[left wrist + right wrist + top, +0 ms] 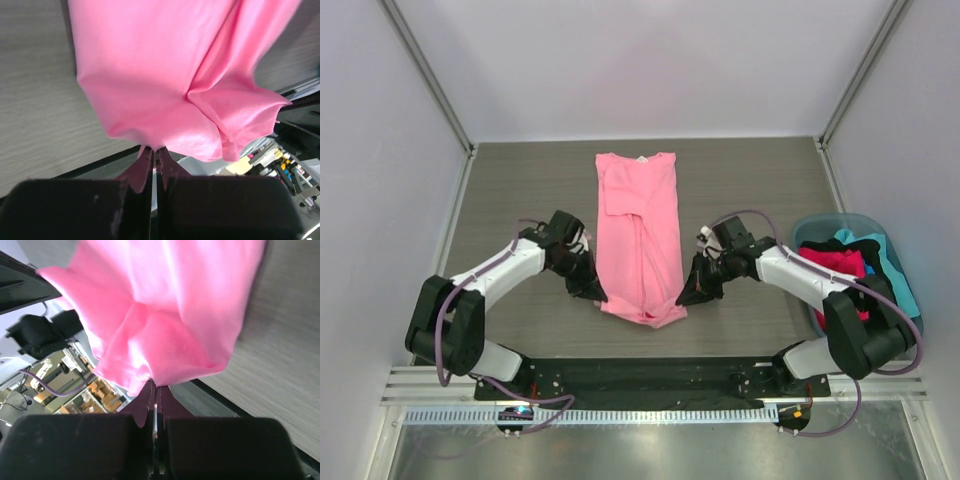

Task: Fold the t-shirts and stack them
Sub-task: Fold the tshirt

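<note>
A light pink t-shirt [640,235] lies lengthwise in the middle of the table, folded into a narrow strip, its neck with a small white tag at the far end. My left gripper [597,296] is shut on the near left corner of its hem [150,125]. My right gripper [686,298] is shut on the near right corner [165,360]. Both corners are lifted a little, and the hem bunches between them. More t-shirts, hot pink [838,262], black [866,250] and teal [890,250], lie heaped at the right.
A light-blue plastic tub [820,225] at the table's right edge holds the heap of shirts. White walls enclose the grey table [520,180] at the back and sides. A black rail [640,375] runs along the near edge.
</note>
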`<action>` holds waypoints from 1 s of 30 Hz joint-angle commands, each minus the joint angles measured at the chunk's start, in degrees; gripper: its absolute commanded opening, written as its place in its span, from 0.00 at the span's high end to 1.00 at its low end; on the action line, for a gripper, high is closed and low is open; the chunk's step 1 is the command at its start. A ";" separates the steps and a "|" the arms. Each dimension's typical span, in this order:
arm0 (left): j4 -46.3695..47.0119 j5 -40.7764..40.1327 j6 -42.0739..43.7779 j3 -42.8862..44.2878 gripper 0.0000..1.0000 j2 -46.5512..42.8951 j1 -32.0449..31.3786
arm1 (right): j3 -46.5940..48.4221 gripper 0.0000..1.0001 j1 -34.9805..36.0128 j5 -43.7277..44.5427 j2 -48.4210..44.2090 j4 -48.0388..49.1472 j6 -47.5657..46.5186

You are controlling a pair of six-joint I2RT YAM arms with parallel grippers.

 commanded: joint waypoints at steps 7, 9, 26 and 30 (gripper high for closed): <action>1.04 -0.87 2.84 10.30 1.00 3.37 7.34 | 14.56 0.99 -5.75 0.94 6.32 -0.47 -7.86; 1.57 -0.95 2.84 12.32 1.00 4.68 8.14 | 16.15 0.99 -6.63 1.12 8.78 0.76 -7.69; 9.04 0.80 2.40 22.77 1.00 17.16 13.06 | 32.94 0.99 -10.15 2.96 25.39 6.03 -10.15; 8.96 0.63 3.28 27.17 1.00 20.76 13.15 | 36.10 0.99 -10.50 3.23 28.20 6.04 -10.59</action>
